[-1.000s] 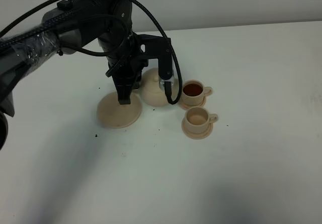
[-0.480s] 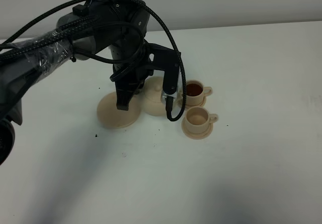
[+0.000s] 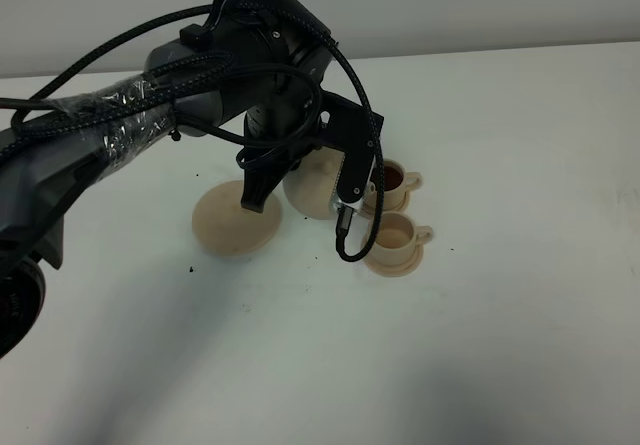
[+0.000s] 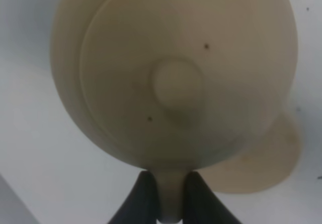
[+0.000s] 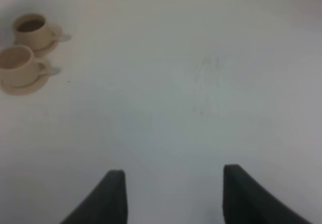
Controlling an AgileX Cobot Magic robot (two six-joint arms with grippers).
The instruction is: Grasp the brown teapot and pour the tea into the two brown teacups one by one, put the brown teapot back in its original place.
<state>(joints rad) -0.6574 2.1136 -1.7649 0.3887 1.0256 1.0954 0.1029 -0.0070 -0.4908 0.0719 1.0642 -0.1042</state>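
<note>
My left gripper (image 3: 262, 193) is shut on the loop handle of the brown teapot (image 3: 315, 180) and holds it just left of the two brown teacups. In the left wrist view the teapot (image 4: 176, 83) fills the frame, lid knob up, with its handle pinched in the gripper (image 4: 168, 206). The far teacup (image 3: 392, 179) holds dark tea and the near teacup (image 3: 391, 235) looks pale inside; each stands on a small saucer. Both also show in the right wrist view, far cup (image 5: 31, 28) and near cup (image 5: 17, 65). The wide saucer (image 3: 232, 231) lies bare, left of the teapot. My right gripper (image 5: 173, 194) is open and holds nothing.
The left arm and its looped cable (image 3: 350, 250) hang over the space between the wide saucer and the cups. The white table (image 3: 500, 345) extends around them. A few dark specks (image 3: 190, 266) lie near the wide saucer.
My left arm has carried the teapot to the right, away from the wide saucer and closer to the cups; it now hides part of the far cup. The cups have not moved.
</note>
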